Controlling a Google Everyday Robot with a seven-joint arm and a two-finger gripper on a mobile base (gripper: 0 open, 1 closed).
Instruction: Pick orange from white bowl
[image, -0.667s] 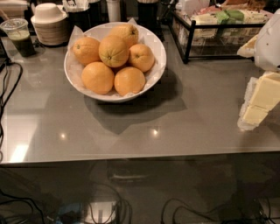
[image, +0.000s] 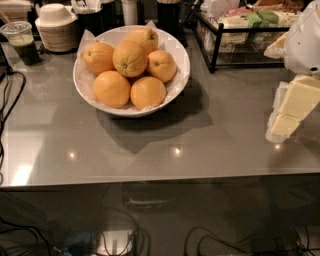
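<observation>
The white bowl (image: 181, 75) stands at the back left of the grey table, lined with crinkled white paper and holding several oranges. The orange (image: 129, 58), with a dark stem dot and faint ridges, lies on top of the pile in the middle. My gripper (image: 288, 112), cream-coloured, hangs at the right edge of the view, over the table's right side. It is well apart from the bowl, to its right and nearer the front edge, and holds nothing that I can see.
Stacked beige ribbed bowls (image: 55, 30) and a plastic cup of green drink (image: 21, 42) stand left of the bowl. A black wire rack (image: 235, 35) with packaged food stands at the back right. Dark containers line the back. Cables hang at the left and below.
My gripper has edged slightly to the left. The bowl and oranges have not moved.
</observation>
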